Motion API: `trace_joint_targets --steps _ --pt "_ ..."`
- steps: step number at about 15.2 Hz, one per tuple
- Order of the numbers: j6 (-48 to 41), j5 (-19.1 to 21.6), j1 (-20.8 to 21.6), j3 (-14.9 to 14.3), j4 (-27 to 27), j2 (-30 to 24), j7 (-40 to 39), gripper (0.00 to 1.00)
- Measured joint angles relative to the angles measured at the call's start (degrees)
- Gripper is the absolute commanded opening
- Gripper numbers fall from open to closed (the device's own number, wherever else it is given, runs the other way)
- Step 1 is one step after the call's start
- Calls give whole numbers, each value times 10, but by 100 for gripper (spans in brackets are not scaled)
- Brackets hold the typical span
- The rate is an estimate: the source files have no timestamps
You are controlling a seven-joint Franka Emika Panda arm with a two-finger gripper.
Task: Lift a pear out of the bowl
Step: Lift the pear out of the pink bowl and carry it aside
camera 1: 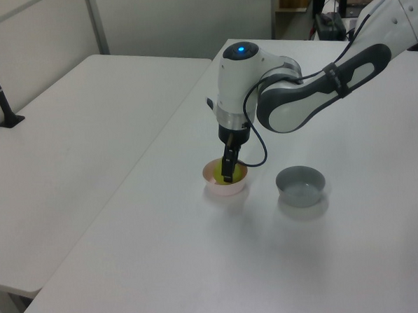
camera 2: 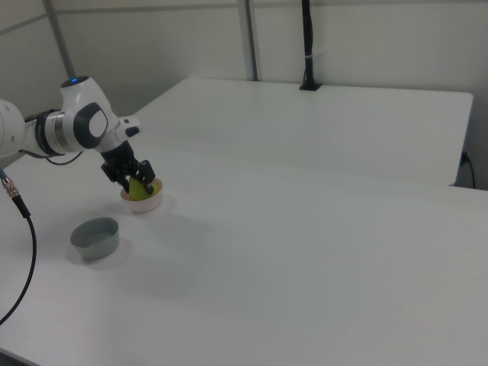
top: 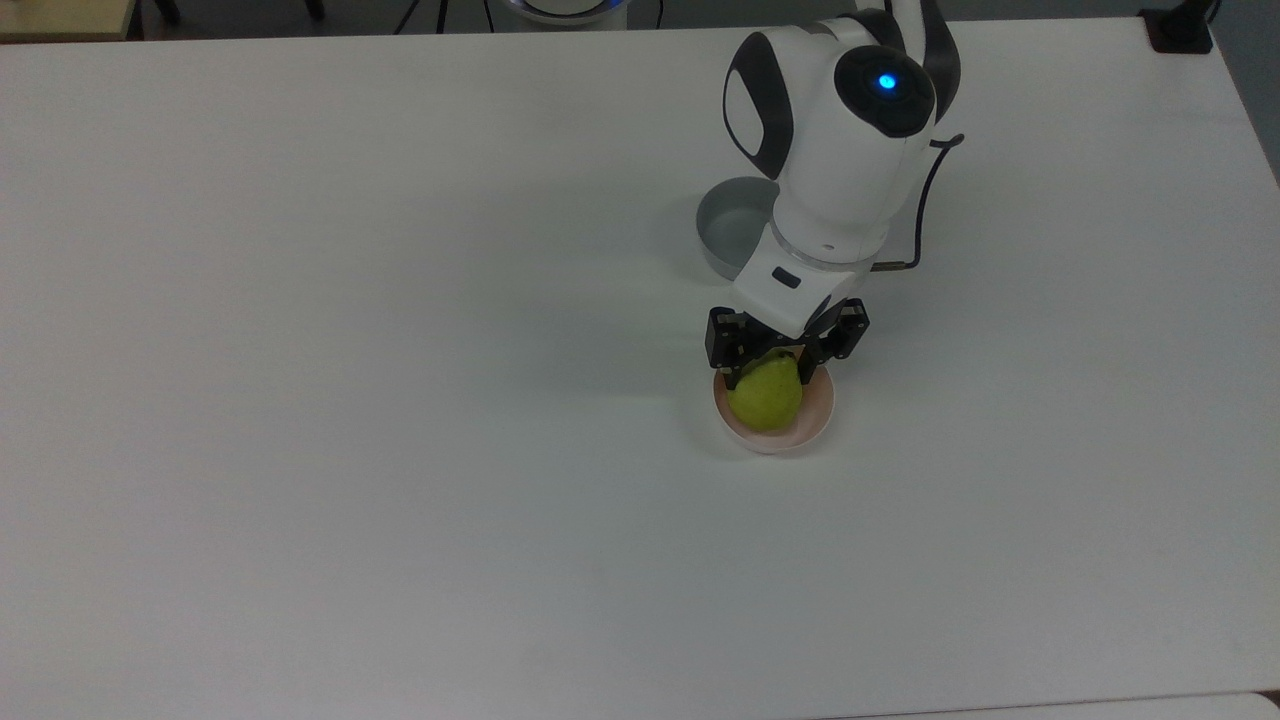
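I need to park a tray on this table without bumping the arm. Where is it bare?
The table is bare across the top view's left half and along its bottom edge. It is crowded only where the gripper grips the pear in the pink bowl, with the grey bowl just behind.
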Motion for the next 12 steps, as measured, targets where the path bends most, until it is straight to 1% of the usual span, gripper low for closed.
trace_joint_targets --steps 2,4,6,10,12 --pt "1 0 -1 -2 11 -15 2 41" --pt "1 0 -6 -3 14 -46 4 41" --pt "-18 0 -20 1 14 -81 4 41" --pt "-71 0 -59 21 -7 -142 -1 41" --pt "-102 -1 -101 50 -23 -164 -23 41"
